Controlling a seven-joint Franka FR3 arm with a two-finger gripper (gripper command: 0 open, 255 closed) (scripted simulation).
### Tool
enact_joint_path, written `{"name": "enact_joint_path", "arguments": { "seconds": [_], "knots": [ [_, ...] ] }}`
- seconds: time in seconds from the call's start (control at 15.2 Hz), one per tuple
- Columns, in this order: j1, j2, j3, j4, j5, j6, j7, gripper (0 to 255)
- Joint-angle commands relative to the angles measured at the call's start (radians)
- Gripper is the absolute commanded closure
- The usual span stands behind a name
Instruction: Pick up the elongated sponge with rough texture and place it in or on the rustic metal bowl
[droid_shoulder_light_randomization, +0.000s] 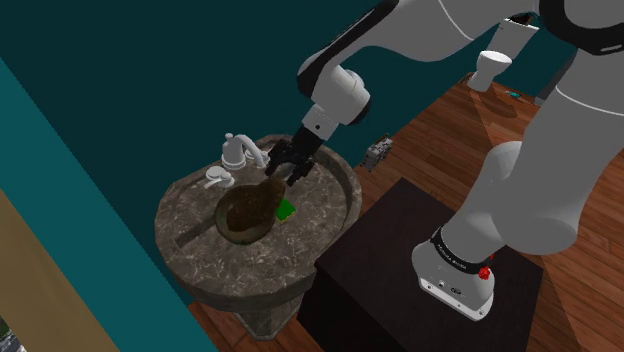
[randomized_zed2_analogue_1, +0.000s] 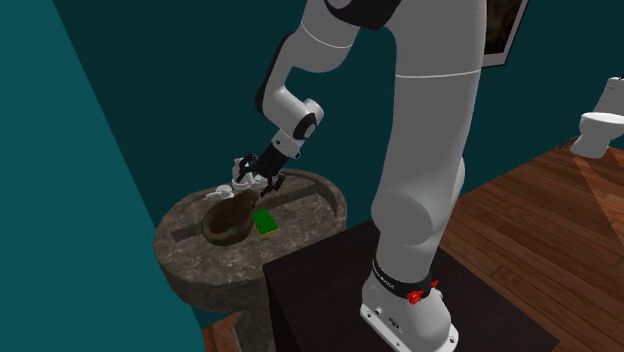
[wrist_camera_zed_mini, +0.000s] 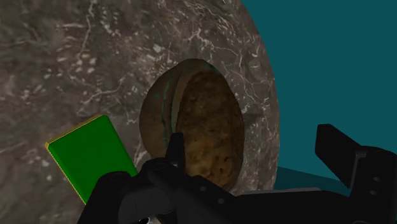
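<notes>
The green sponge (droid_shoulder_light_randomization: 287, 208) lies unpicked on the stone basin (droid_shoulder_light_randomization: 320, 215), just beside the rusty bowl (droid_shoulder_light_randomization: 247, 208). The gripper (droid_shoulder_light_randomization: 283, 172) hangs above the bowl, fingers apart and empty; the rough brown sponge is already in the bowl, so the gripper need only move clear.

Green sponge (wrist_camera_zed_mini: 89, 156): flat, elongated rectangular slab with a thin yellow edge, lying flat on the mottled grey stone basin (droid_shoulder_light_randomization: 200, 255), outside and just beside the bowl. Contact with its rim not discernible. Metal bowl (wrist_camera_zed_mini: 207, 127): round, upright, with the elongated rough brown sponge resting inside, greenish tarnish along the rim, standing near the basin's middle.
</notes>
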Motion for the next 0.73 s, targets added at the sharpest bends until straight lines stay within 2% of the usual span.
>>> {"name": "enact_joint_path", "arguments": {
  "seconds": [0.0, 0.13, 0.66],
  "knots": [
    [-0.014, -0.044, -0.019, -0.014, -0.053, -0.020, 0.029, 0],
    [-0.034, -0.090, -0.043, -0.023, -0.116, -0.050, 0.061, 0],
    [-0.034, -0.090, -0.043, -0.023, -0.116, -0.050, 0.061, 0]
  ]
}}
